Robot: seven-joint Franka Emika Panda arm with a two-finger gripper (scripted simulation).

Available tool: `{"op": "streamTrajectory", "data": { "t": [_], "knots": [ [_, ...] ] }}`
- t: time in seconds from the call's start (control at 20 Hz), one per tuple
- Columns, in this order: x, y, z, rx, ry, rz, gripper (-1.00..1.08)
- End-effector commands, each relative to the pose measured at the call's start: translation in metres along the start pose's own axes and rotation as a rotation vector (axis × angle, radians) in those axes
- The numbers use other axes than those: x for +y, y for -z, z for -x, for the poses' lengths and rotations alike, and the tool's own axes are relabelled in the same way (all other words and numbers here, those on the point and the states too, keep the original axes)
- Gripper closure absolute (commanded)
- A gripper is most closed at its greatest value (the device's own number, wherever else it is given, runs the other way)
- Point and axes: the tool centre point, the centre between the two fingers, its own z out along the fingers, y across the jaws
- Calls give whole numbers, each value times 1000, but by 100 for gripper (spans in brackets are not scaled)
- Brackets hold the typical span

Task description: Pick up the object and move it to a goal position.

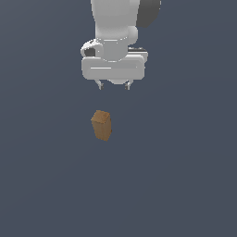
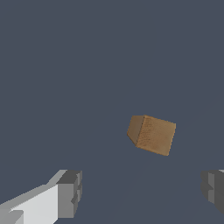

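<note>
Ext view, going left to right: nothing but flat dark grey-blue surface (image 1: 41, 185) across the left third of frame. Center column had the white Panda arm (image 1: 115, 28) coming down from top edge, gripper (image 1: 114, 86) at upper center w/ two short fingertips (image 1: 99, 84) poking below the white hand body, spread wide, nothing between them, so released/empty. Directly below, slightly toward the ext view's left of the gripper's midline, sat the block (image 1: 101, 125), orange-brown w/ wood grain, standing on end and a bit tilted, center of frame, clearly apart from the fingertips w/ a gap of bare surface between. Right third of frame: just more bare surface. Wrist view: one finger (image 2: 68, 194) w/ grey pad at lower left, block at center-right showing square end face and one side face, other finger pad at lower right edge, partly cut off. Block not touching either finger.
</note>
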Motion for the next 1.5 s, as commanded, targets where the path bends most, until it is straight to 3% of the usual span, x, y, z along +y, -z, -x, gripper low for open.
{"op": "streamTrajectory", "data": {
  "t": [0.0,0.45,0.85,1.15,1.45],
  "knots": [
    [0,0,0,0,0,0,-92],
    [-9,13,-6,42,35,12,-92],
    [-7,8,-6,39,23,12,-92],
    [10,-24,-9,20,-43,10,-92],
    [40,-82,-9,-15,-165,12,-92]
  ]
}}
